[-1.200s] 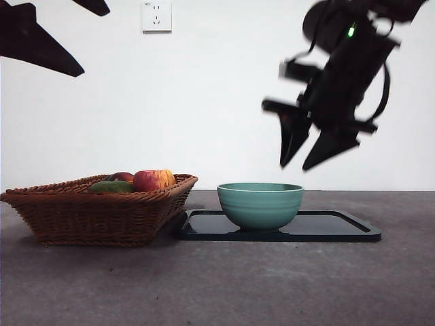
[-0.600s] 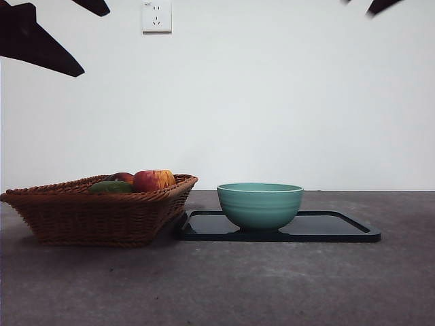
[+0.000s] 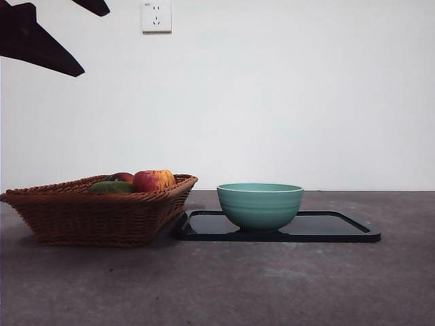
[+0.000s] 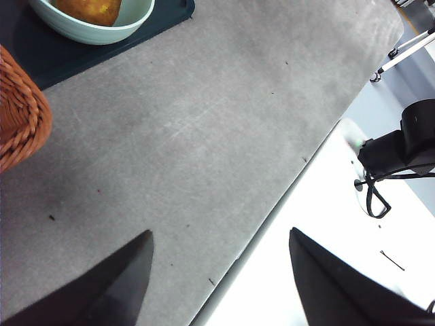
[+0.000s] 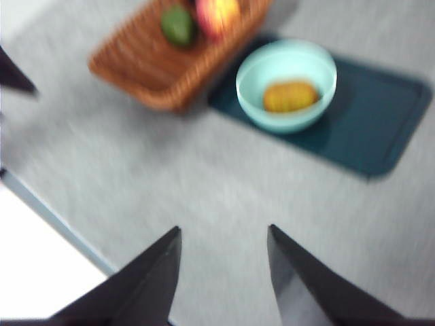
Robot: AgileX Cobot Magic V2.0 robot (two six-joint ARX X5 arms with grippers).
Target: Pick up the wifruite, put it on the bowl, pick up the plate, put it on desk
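The wifruite (image 5: pixel 291 96) lies inside the teal bowl (image 3: pixel 260 205), and the bowl sits on the black tray (image 3: pixel 343 227) toward its nine o'clock end. In the front view only the bowl's ribbed wall shows; the fruit is below the rim there, but the right wrist view looks down and catches it, brownish-orange, in the middle of the bowl. The left wrist view catches an edge of it too.

At nine o'clock from the tray stands the wicker basket (image 3: pixel 95 210), its near corner just beside the tray's edge. A red-yellow apple (image 3: pixel 153 180) and a green fruit (image 3: pixel 110 186) rest in it.

The right gripper (image 5: pixel 224 261) hangs high above the grey desk (image 3: pixel 224 285), jaws apart, nothing between them; its picture is blurred. The left gripper (image 4: pixel 221 268) is also up and off to the side, jaws spread wide and empty, over the desk's edge. A wall socket (image 3: pixel 156 16) sits at twelve o'clock above the basket.
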